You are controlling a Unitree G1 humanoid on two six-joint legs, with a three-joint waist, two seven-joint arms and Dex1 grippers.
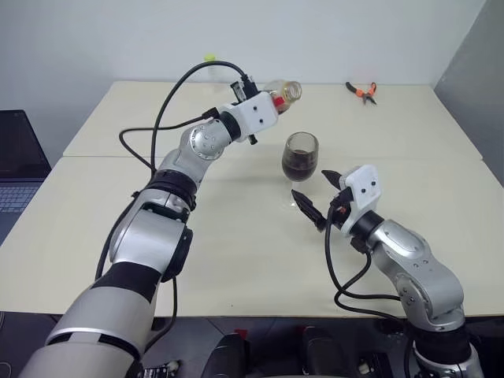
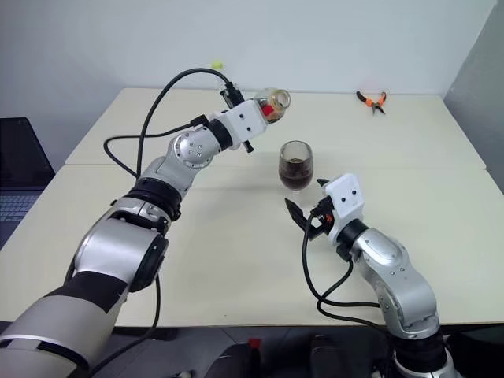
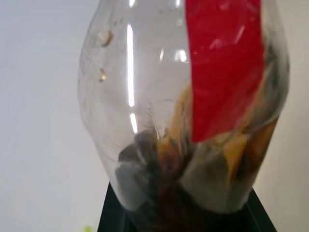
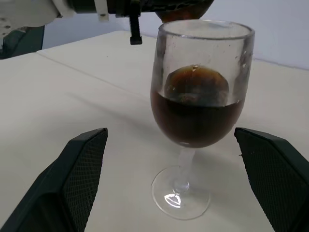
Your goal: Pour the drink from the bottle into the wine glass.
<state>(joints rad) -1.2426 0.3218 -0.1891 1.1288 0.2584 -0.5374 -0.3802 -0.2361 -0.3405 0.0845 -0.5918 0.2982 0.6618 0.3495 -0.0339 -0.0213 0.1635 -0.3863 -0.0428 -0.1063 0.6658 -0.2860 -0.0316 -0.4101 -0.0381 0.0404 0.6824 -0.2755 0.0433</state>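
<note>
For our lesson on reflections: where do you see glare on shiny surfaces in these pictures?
Left wrist view: bright white streaks run down the clear bottle beside its red label. Right wrist view: small highlights on the wine glass, at the rim and on the foot. Head views: the table is evenly lit and matte, without glare.

Bright even light, glare streaks on bottle [image 3: 145, 96], soft shadows.

dark brown drink [image 4: 195, 123] in a clear wine glass [image 1: 300, 157]; a clear bottle [image 3: 183, 106] with red label; orange-handled pliers [image 1: 363, 91] on a cream table [image 1: 236, 252].
</note>
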